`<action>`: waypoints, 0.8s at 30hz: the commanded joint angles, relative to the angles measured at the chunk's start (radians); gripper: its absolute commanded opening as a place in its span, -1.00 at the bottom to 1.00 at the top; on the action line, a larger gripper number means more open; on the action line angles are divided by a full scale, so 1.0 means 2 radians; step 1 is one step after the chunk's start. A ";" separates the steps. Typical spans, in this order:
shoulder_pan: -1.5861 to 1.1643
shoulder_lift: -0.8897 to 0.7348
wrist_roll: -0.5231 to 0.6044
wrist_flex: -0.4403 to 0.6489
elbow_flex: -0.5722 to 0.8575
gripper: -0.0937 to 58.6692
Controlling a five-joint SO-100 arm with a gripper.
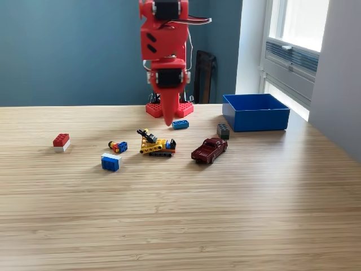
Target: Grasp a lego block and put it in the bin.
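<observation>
Lego pieces lie scattered on a pale wood-grain table: a flat blue block just beside the gripper tip, a red-over-white block at the exterior view's left, a blue-and-white block, a small multicoloured piece, a dark grey block and a yellow vehicle model. Bin, glossy blue plastic, square and shallow, stands at the exterior view's right; its interior is mostly hidden by the near wall, contents undeterminable. Gripper, matte red plastic, tapers to 1 point above the table, jaws pressed together, empty. Dark red toy car sits near the grey block. Arm top is cut off.
</observation>
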State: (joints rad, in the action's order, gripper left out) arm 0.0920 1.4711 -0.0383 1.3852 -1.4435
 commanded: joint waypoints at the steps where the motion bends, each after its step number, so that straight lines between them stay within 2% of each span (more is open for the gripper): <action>1: 0.074 0.051 -0.010 -0.041 0.007 -0.94; 8: 0.124 0.051 -0.010 -0.092 -0.015 -0.93; 14: 0.126 0.048 -0.010 -0.118 -0.036 -0.34; 16: 0.124 0.048 -0.008 -0.121 -0.035 -0.22; 20: 0.123 0.009 -0.005 -0.120 -0.012 -0.12; 24: 0.125 -0.051 -0.005 -0.110 0.024 -0.11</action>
State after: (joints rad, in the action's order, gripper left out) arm 0.3375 1.4067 -0.0522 1.1520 -1.4926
